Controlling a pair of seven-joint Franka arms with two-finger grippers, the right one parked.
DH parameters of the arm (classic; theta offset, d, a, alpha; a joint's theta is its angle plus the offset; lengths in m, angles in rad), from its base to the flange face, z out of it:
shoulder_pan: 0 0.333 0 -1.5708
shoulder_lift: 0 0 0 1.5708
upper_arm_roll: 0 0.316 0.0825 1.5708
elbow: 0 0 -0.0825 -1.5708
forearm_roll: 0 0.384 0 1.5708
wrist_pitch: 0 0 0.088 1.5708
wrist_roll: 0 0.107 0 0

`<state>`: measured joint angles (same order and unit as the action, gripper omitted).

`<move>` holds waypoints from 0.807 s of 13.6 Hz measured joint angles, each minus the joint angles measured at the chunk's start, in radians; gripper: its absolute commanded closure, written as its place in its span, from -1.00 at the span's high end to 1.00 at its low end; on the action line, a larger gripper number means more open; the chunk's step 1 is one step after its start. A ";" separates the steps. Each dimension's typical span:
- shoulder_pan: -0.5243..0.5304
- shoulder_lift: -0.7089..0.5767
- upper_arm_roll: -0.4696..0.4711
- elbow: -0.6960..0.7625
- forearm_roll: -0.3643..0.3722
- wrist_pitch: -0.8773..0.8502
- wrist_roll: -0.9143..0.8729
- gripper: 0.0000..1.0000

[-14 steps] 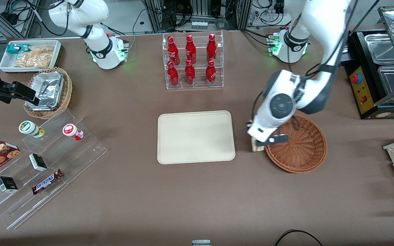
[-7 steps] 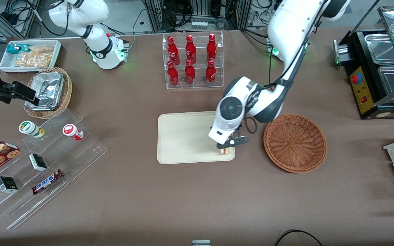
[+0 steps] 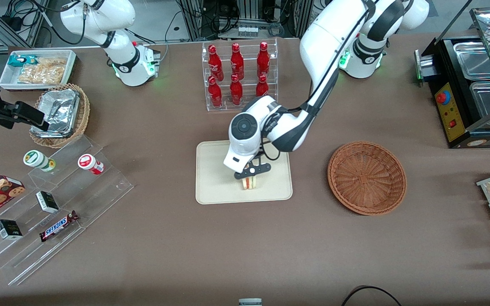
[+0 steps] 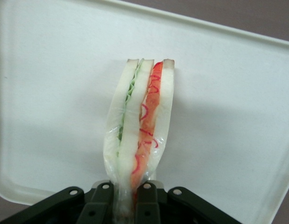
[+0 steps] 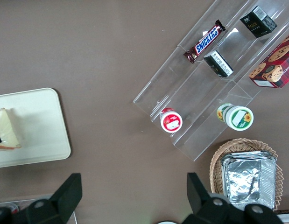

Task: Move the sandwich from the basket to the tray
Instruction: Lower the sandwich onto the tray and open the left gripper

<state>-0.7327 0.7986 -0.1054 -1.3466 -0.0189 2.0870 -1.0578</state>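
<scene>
My left gripper (image 3: 250,173) hangs over the cream tray (image 3: 215,178), shut on the sandwich (image 3: 249,182). The wedge of white bread with green and red filling (image 4: 140,121) points down at the tray surface (image 4: 51,93), its wrapped end pinched between the black fingers (image 4: 98,205). I cannot tell whether its tip touches the tray. From the parked arm's wrist the sandwich (image 5: 6,128) shows above the tray's corner (image 5: 46,135). The reddish-brown basket (image 3: 367,177) stands beside the tray, toward the working arm's end, with nothing in it.
A clear rack of red bottles (image 3: 238,76) stands farther from the front camera than the tray. Acrylic steps with snacks (image 3: 53,204), a foil-filled wicker basket (image 3: 60,114) and a white bin (image 3: 38,70) lie toward the parked arm's end. A black appliance (image 3: 470,89) sits toward the working arm's end.
The gripper has carried the sandwich from the basket's rim sideways over the tray, ending nearer the tray's middle. The basket stays where it was.
</scene>
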 measured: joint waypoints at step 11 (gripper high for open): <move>-0.010 0.002 -0.001 0.057 0.000 -0.025 -0.035 1.00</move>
<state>-0.7425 0.8007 -0.1060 -1.2899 -0.0191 2.0617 -1.0927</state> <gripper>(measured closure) 0.242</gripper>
